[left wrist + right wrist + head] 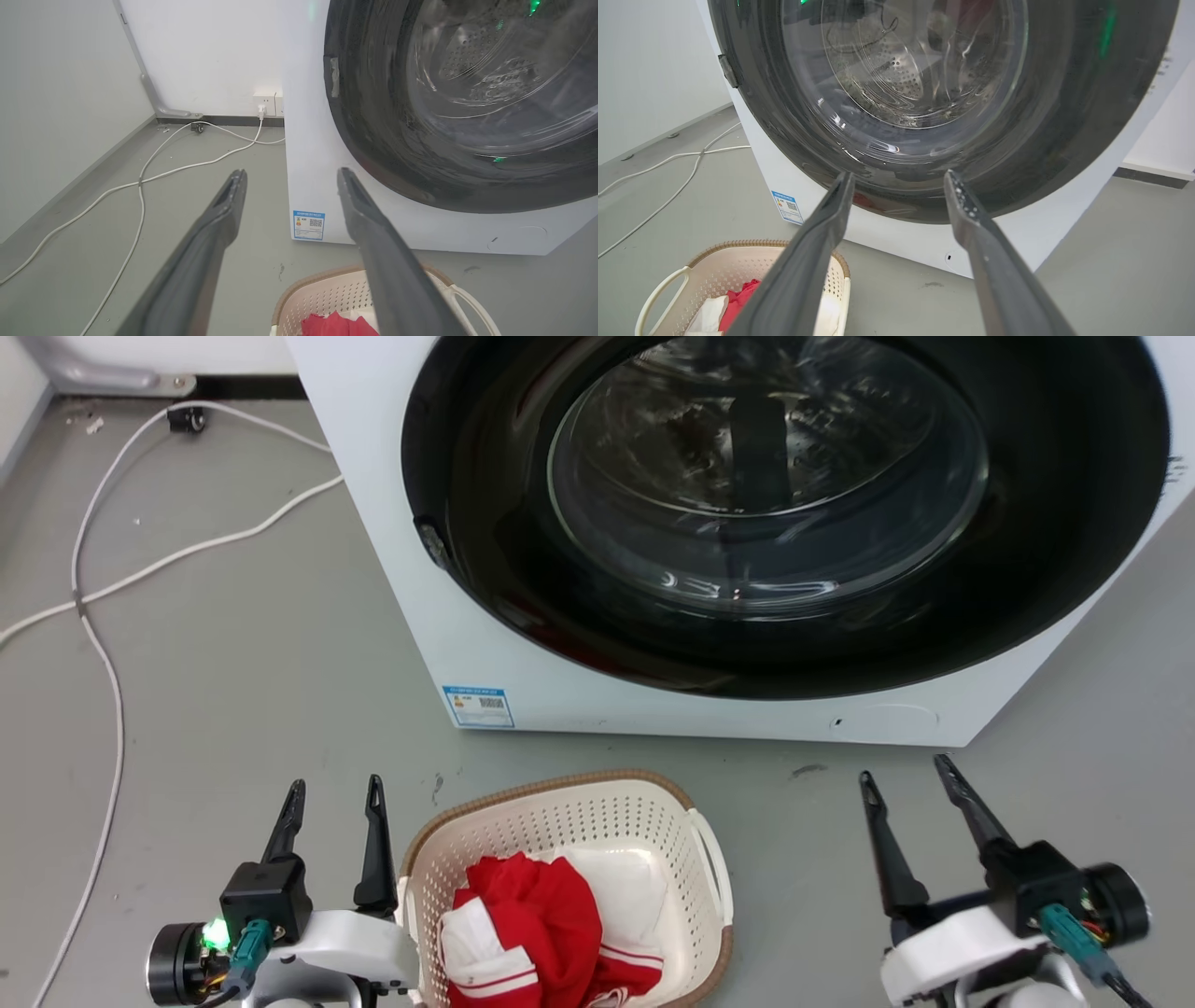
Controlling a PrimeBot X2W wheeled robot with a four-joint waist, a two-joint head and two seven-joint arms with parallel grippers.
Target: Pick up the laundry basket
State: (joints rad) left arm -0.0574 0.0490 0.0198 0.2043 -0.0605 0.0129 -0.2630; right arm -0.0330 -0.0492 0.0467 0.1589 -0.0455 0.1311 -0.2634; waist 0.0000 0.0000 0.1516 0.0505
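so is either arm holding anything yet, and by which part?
Nothing held. Left gripper and right gripper: jaws open and empty, either side of the laundry basket.

The cream-white perforated plastic laundry basket is set on the grey floor, before the large white front-loading washing machine and apart from it. A bundle of red and white cloth is held inside the basket. The dark two-fingered left gripper is placed just beside the basket's left side, the dark two-fingered right gripper well apart to its right. White cables are laid on the floor left of the machine.
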